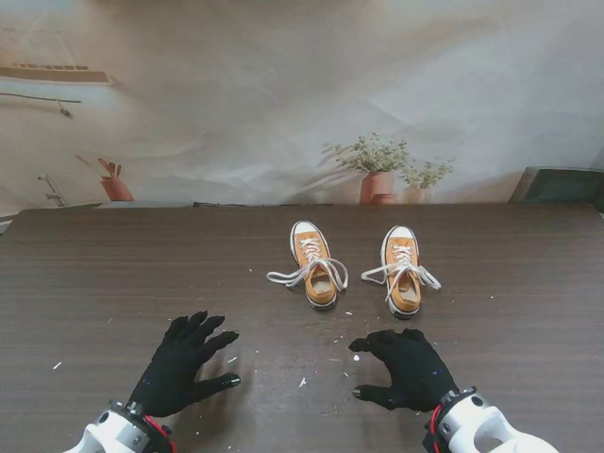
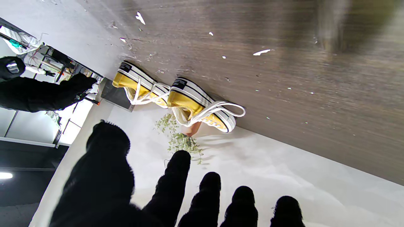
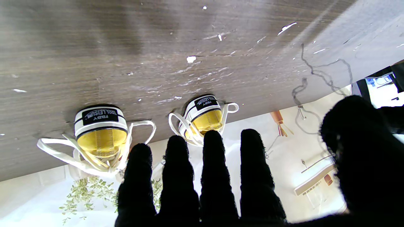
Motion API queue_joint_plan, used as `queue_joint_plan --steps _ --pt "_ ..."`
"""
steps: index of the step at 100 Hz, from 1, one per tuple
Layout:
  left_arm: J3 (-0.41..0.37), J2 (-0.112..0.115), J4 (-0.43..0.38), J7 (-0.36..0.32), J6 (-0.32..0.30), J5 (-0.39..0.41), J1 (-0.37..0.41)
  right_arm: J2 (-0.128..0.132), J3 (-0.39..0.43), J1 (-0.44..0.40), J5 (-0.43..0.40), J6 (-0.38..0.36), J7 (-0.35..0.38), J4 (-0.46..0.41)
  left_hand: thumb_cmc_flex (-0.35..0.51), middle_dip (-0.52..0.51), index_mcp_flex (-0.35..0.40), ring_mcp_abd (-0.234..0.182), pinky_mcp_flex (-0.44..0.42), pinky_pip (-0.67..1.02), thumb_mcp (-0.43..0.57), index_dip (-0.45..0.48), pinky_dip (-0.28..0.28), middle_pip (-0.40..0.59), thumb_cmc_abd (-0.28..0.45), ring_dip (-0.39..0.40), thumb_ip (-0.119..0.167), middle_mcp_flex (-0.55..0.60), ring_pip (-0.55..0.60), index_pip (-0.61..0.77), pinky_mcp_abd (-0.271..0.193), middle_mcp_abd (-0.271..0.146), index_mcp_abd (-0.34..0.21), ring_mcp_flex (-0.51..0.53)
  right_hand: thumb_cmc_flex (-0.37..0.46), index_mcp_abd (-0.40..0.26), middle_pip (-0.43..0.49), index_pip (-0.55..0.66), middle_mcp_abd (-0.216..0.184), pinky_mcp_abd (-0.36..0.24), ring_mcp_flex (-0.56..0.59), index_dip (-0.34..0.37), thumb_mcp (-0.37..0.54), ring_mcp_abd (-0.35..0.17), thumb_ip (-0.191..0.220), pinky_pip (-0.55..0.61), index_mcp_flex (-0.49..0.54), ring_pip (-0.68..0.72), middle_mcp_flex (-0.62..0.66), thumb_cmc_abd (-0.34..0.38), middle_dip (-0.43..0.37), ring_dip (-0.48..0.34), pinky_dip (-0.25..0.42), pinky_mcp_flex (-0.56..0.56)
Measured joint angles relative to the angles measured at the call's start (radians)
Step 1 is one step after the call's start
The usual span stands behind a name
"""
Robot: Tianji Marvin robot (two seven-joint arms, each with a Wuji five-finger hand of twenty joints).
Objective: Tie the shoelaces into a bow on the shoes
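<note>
At lower left of the stand view our left hand (image 1: 184, 366) spreads empty over the dark wood-grain table (image 1: 104, 274), flecked with white scraps. At centre stand two yellow shoes (image 1: 315, 264), laces (image 1: 293, 276) tied in bows. At lower right our right hand (image 1: 406, 368) is likewise splayed, holding nothing; a pale printed backdrop (image 1: 283, 94) fills the top.

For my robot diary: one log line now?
left black-gloved hand: open | right black-gloved hand: open | two yellow canvas sneakers: untouched | white laces: tied in bows

Table (image 1: 113, 283): dark wood-grain top, matt, strewn with small white flecks. Shoes (image 1: 316, 267): mustard-yellow canvas uppers, white rubber soles and toe caps with a slight sheen; flat white woven laces (image 1: 304, 275). Both hands (image 1: 184, 363) gloved in black matt knit fabric; wrist housings (image 1: 477, 422) glossy white plastic.
</note>
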Motion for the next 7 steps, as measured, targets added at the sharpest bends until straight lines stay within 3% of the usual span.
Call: queue_joint_plan --steps 7 --pt "0.003 0.0 0.0 -0.006 0.001 -0.002 -0.002 0.0 0.0 -0.002 0.002 0.003 0.0 -0.001 0.0 0.0 0.0 0.0 0.0 0.0 0.0 0.0 0.0 0.002 0.0 0.0 0.0 0.0 0.0 0.0 0.0 0.0 0.0 0.0 0.0 0.0 0.0 0.0 0.0 0.0 0.0 0.0 0.0 0.0 0.0 0.0 0.0 0.0 0.0 0.0 0.0 0.0 0.0 0.0"
